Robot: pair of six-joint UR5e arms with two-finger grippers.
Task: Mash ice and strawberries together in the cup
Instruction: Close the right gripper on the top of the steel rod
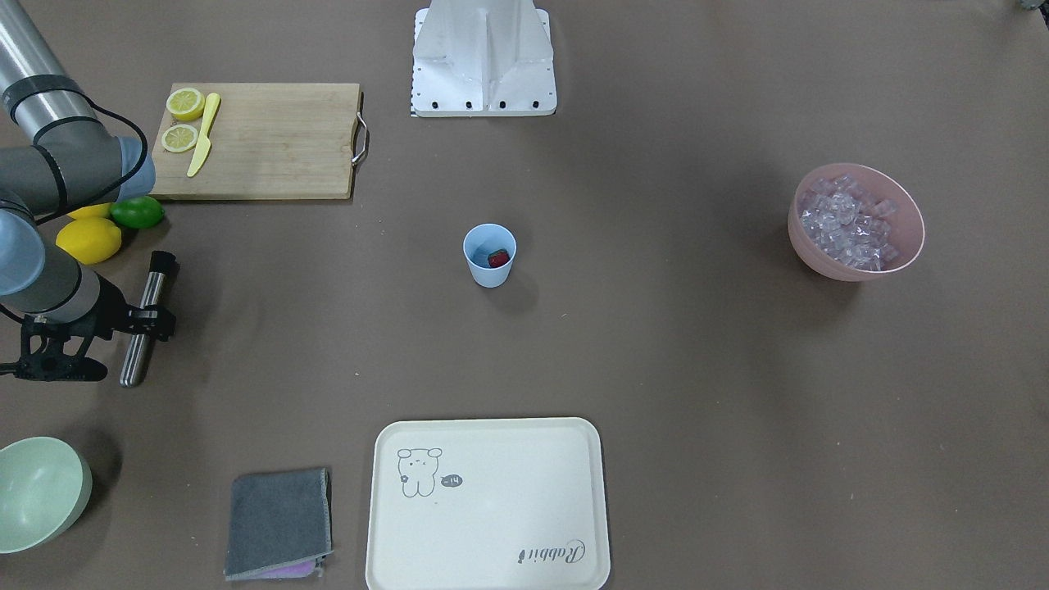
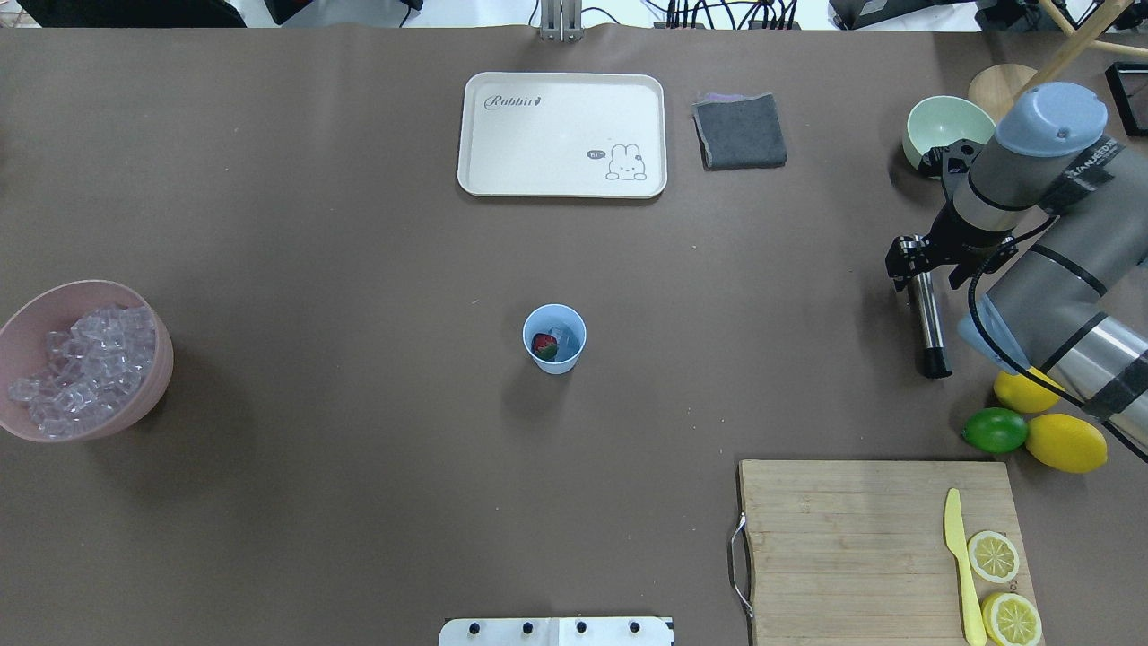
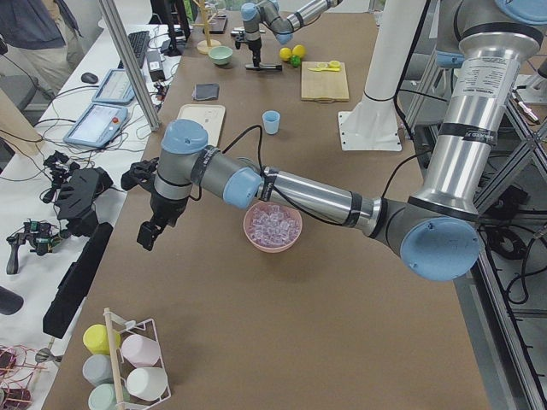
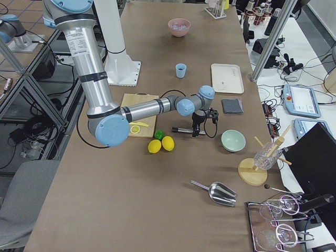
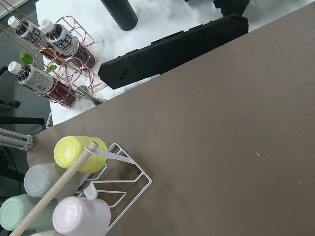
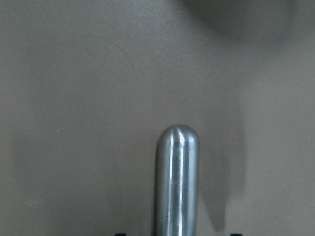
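Right end effector (image 2: 917, 265) straddles the muddler (image 2: 928, 323), jaws apart; only overhead shows ice (image 2: 565, 336) beside the strawberry (image 2: 543, 344) in the cup (image 2: 558, 366).

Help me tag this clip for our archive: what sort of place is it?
Probably a robotics lab staged as a drink-prep bench: large grey-and-blue robot arms at a brown table, operator touchscreens alongside, and a pink plastic bowl of clear ice cubes.

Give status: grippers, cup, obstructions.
Right gripper open astride muddler lying on table. Left gripper far off, open. Cup upright, strawberry inside. Nothing between muddler and cup.
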